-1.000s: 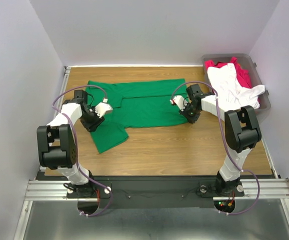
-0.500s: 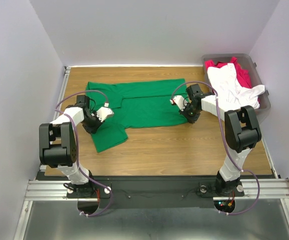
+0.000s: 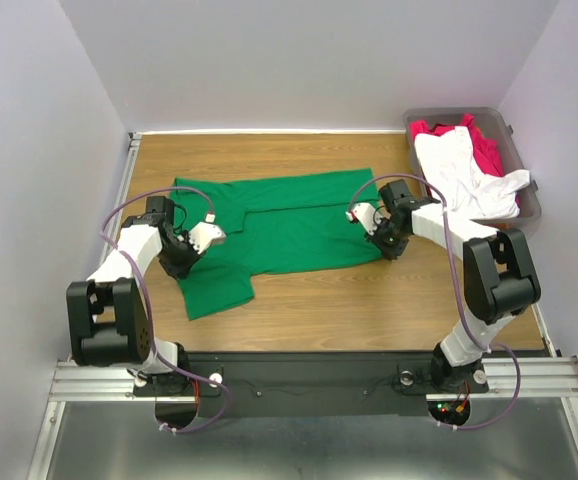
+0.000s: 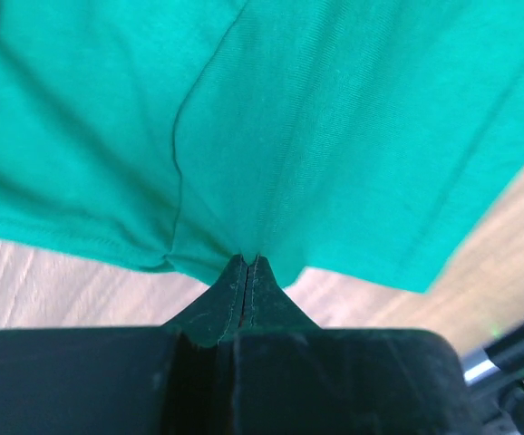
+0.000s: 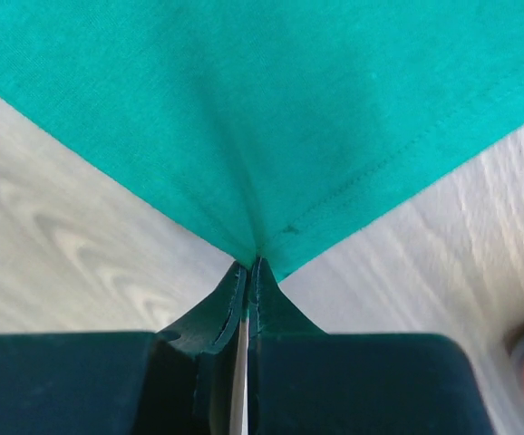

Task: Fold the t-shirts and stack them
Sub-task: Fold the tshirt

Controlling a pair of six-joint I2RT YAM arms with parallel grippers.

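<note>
T-shirt [image 3: 289, 220], green, on table [image 3: 369, 300], left jaws pinching its edge, right jaws its corner.

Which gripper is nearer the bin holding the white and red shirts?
Right. The right gripper pinches the green shirt close beside the bin; the left gripper is across the table.

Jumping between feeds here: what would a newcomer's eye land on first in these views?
The green shirt lies spread across the middle of the table, with the left gripper pinching its left side and the right gripper pinching its right corner. At the far right, a white shirt spills over the rim of a bin, lying on a red shirt.
</note>
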